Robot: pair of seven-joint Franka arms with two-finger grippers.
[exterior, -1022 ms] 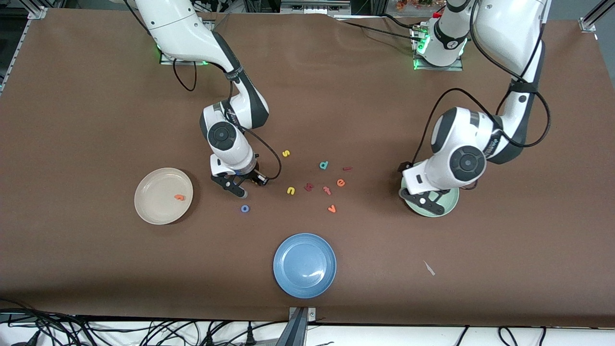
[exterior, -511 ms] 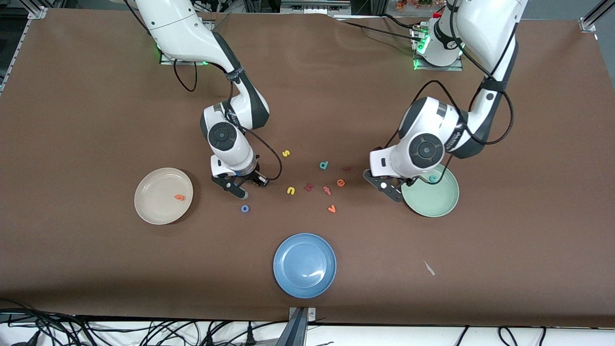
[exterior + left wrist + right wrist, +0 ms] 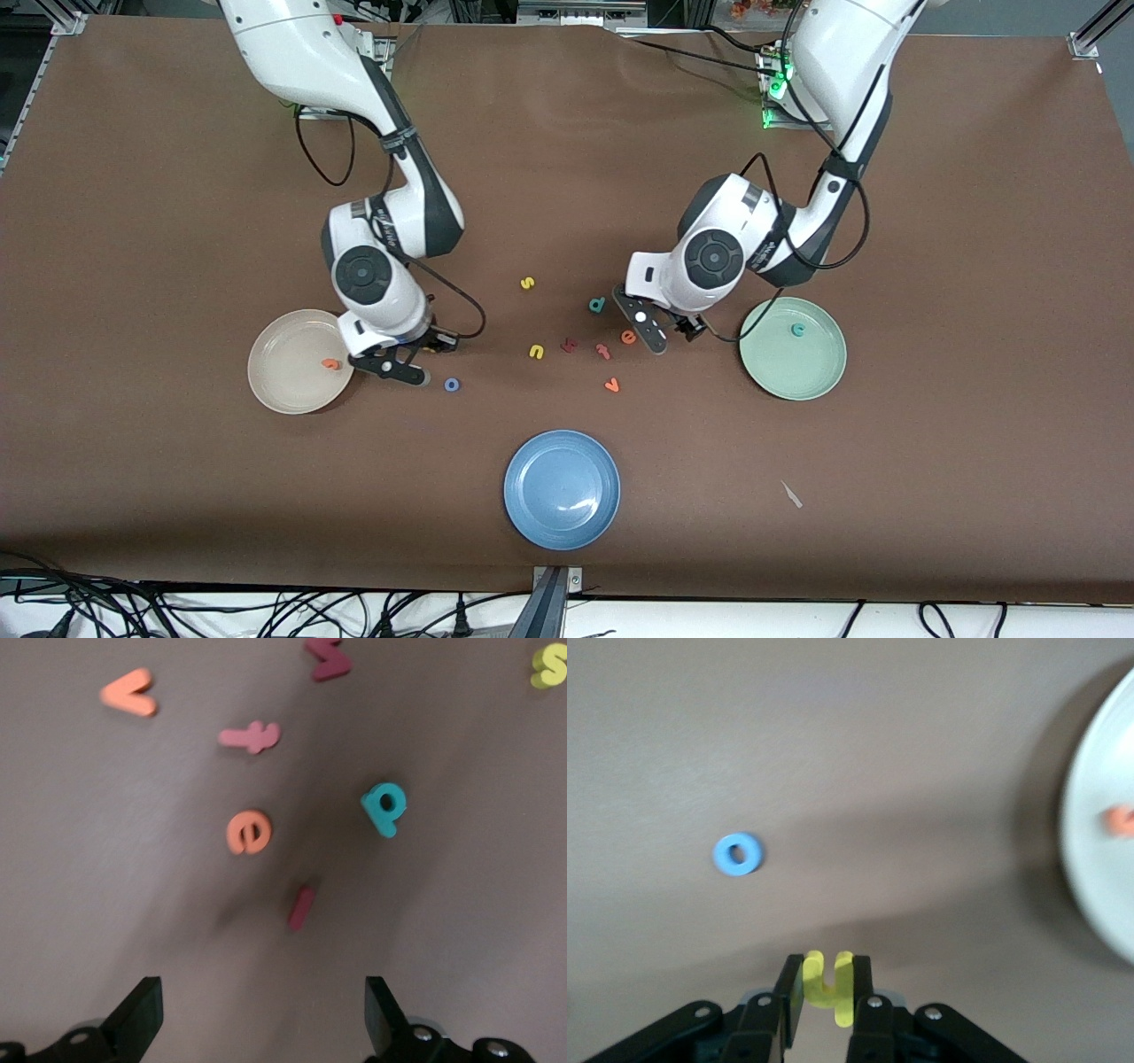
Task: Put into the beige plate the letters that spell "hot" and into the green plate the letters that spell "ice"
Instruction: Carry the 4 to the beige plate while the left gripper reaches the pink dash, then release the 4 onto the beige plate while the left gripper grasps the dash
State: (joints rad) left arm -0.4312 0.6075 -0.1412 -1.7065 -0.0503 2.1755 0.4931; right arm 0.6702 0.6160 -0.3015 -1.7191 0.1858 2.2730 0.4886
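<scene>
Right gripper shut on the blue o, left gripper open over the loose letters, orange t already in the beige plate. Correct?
Not quite. The right gripper is shut on the yellow h; the blue o lies on the table, as the right wrist view shows. The rest stands.

Beige plate (image 3: pixel 1107 859) cut off by right wrist view edge; letters blurred.

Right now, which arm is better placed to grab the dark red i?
Left. Its open claw hovers almost over the dark red i, beside the orange e. The right claw is shut on the yellow h, near the beige plate.
</scene>
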